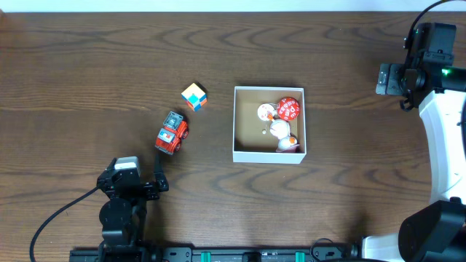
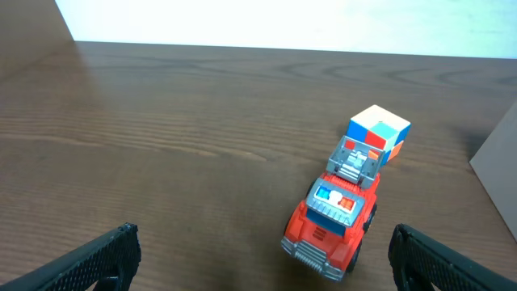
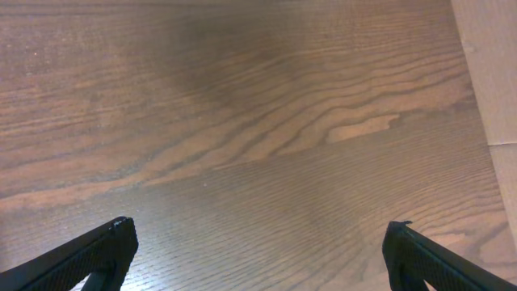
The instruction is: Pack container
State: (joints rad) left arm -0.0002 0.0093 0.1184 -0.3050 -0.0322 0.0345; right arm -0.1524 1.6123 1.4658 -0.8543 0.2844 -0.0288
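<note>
The container [image 1: 245, 155], a shallow square box with white walls and a tan floor, sits at the table's middle and holds a red disc [image 1: 289, 109] and white and orange toys [image 1: 280, 131]. A red toy truck [image 1: 171, 133] and a multicoloured cube [image 1: 194, 96] lie left of it. My left gripper [image 1: 135, 182] is open and empty, a little short of the truck [image 2: 333, 217], which lies between its fingers [image 2: 262, 263] in the left wrist view, the cube [image 2: 378, 132] behind it. My right gripper [image 3: 258, 255] is open and empty over bare wood at the far right [image 1: 397, 78].
The container's white wall [image 2: 494, 162] shows at the right edge of the left wrist view. A pale surface [image 3: 493, 89] runs along the right edge of the right wrist view. The white right arm [image 1: 445, 138] stands along the table's right side.
</note>
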